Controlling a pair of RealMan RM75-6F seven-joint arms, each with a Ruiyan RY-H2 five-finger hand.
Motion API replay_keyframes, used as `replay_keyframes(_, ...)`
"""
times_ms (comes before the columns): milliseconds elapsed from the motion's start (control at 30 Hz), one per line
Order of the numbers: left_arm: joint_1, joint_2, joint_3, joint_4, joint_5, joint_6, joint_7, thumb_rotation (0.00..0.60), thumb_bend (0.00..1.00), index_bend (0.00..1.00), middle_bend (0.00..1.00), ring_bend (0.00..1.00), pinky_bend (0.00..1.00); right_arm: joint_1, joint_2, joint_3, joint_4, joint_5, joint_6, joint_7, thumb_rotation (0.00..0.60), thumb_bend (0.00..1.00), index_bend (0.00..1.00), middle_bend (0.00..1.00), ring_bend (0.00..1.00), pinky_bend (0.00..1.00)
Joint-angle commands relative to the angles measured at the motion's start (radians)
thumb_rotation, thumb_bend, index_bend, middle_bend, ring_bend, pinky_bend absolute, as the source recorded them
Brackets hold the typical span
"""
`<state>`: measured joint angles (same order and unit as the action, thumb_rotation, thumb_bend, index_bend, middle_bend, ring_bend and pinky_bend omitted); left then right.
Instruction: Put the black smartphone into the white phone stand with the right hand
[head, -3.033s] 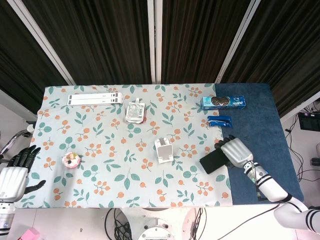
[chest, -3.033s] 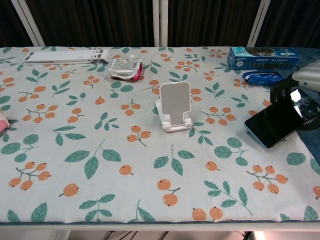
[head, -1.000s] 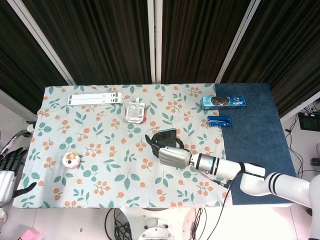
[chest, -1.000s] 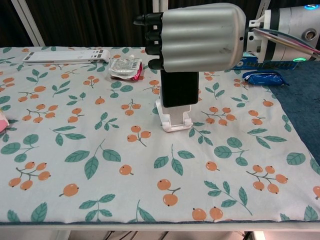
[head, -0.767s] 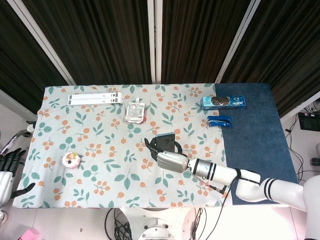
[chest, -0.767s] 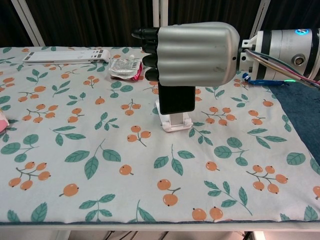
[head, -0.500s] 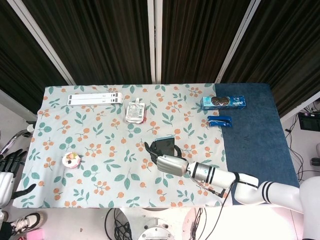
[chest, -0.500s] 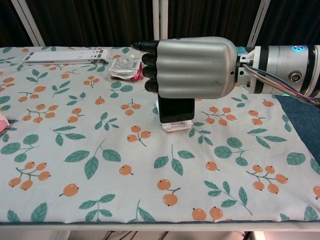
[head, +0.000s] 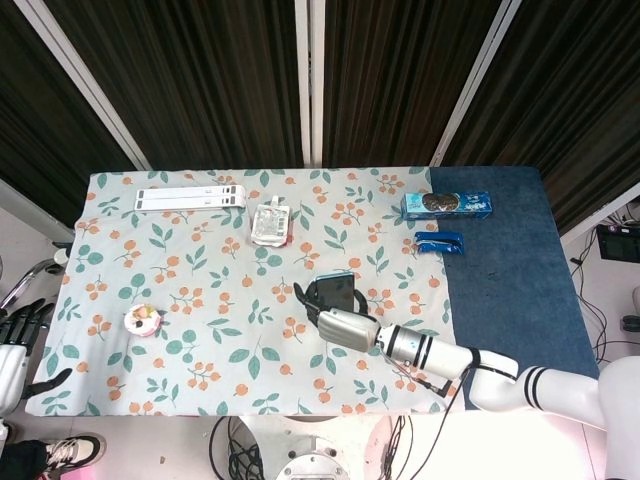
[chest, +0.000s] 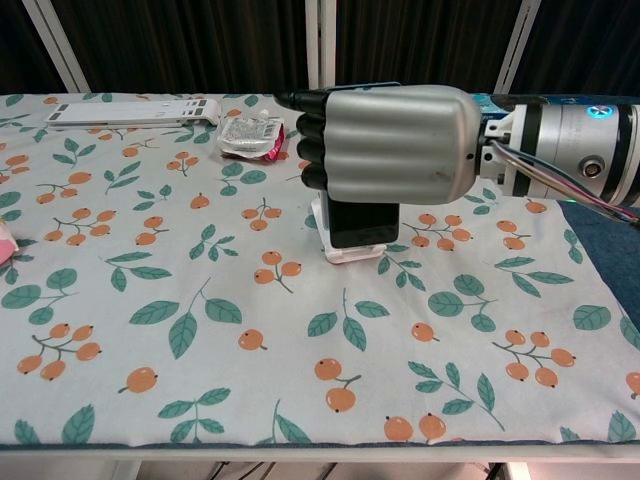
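Observation:
My right hand (chest: 395, 140) grips the black smartphone (chest: 358, 223) upright, its lower end just in front of the lip of the white phone stand (chest: 350, 252). The silver back of the hand fills the middle of the chest view and hides most of the phone and stand. From the head view, the phone (head: 332, 292) leans just beyond the right hand (head: 340, 326), and the stand is hidden beneath them. My left hand (head: 18, 345) hangs off the table's left edge, fingers apart, holding nothing.
On the floral cloth lie a white strip (head: 190, 198) at back left, a silver pouch (head: 270, 222), and a small pink item (head: 142, 321) at left. A blue biscuit box (head: 446, 205) and a blue packet (head: 440, 242) sit at back right.
My right hand carried the phone from the table's right side to the stand, then lowered it until its bottom edge was just in front of the stand's lip. The left hand moved a little to the left.

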<state>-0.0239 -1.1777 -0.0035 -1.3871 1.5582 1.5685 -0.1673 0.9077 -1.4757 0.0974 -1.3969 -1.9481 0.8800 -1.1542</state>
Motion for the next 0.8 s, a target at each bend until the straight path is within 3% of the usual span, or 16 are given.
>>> replay_keyframes(33, 0.0, -0.001, 0.002, 0.002, -0.001, -0.006, -0.001, 0.599, 0.0, 0.11, 0.08, 0.09, 0.21, -0.002, -0.005, 0.0, 0.002, 0.004, -0.001, -0.005, 0.6, 0.15, 0.67, 0.45, 0.47, 0.12)
replay_keyframes(600, -0.002, -0.007, 0.003, 0.01, 0.001, -0.011, -0.01, 0.599, 0.0, 0.11, 0.08, 0.09, 0.21, 0.007, -0.029, -0.014, 0.037, 0.011, 0.004, 0.024, 0.6, 0.15, 0.67, 0.43, 0.46, 0.12)
replay_keyframes(800, -0.001, -0.003, 0.002, 0.009, -0.002, -0.012, -0.009, 0.599, 0.0, 0.11, 0.08, 0.09, 0.21, 0.011, -0.031, -0.011, 0.045, 0.012, 0.014, 0.034, 0.6, 0.15, 0.6, 0.39, 0.41, 0.12)
